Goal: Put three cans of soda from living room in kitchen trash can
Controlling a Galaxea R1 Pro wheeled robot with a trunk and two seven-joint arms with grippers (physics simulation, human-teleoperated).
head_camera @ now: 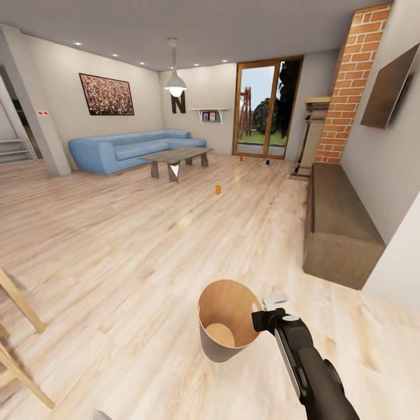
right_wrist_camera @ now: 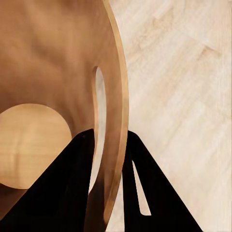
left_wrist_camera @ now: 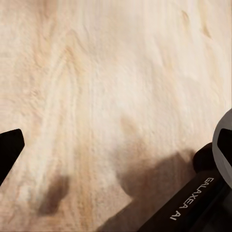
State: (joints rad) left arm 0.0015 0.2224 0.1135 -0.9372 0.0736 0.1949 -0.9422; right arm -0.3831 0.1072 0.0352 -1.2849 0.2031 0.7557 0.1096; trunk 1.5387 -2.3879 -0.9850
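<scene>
We see a pale wood plank floor (head_camera: 146, 233) with streaked tan grain, and on it two bright orange soda cans (head_camera: 217, 189) and one dark blue can (head_camera: 266, 163), all tiny at this range. The trash can (head_camera: 224, 326) is warm brown inside with a lighter tan disc at its bottom, grey-white outside. The right gripper (right_wrist_camera: 108, 159) pinching its rim is black. The sofa (head_camera: 125, 149) is sky blue, the coffee table (head_camera: 177, 157) grey-brown, the chimney (head_camera: 353, 81) red brick with pale mortar, the walls off-white. The glass door (head_camera: 267, 111) has an orange-brown wooden frame.
</scene>
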